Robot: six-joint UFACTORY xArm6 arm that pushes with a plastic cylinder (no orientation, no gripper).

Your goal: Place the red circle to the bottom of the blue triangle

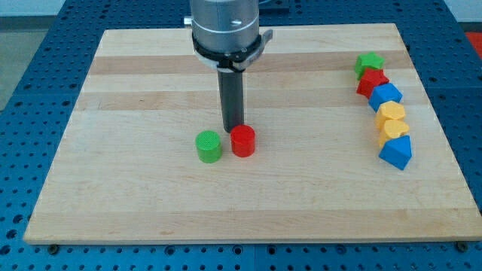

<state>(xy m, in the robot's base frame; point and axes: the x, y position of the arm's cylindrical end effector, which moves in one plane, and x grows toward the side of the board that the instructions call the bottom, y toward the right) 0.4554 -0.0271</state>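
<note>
You've got no gripper to open or close here, just a rod, and my tip (233, 128) sits right at the upper-left edge of the red circle (242, 141), touching it or as near as makes no difference. The green circle (208, 146) stands just to the view's left of the red one, close but apart. The target, the blue triangle (396, 153), is well off at the view's right, at the bottom end of a column of blocks: green block (369, 63) on top, then red block (372, 81), blue block (385, 95), and two yellow blocks (391, 113) (393, 129) stacked down toward it. So, by my reading, you're at the very start of the push: contact made, the long haul across the board (151, 68) not yet done. From this side, the tip looks well placed to drive the red circle right and slightly down. You'll want to carry it past the triangle's lower edge and stop just beneath it, keeping clear of the triangle itself so you don't knock it or the yellow above. Watch for the circle rolling off the tip sideways.
</note>
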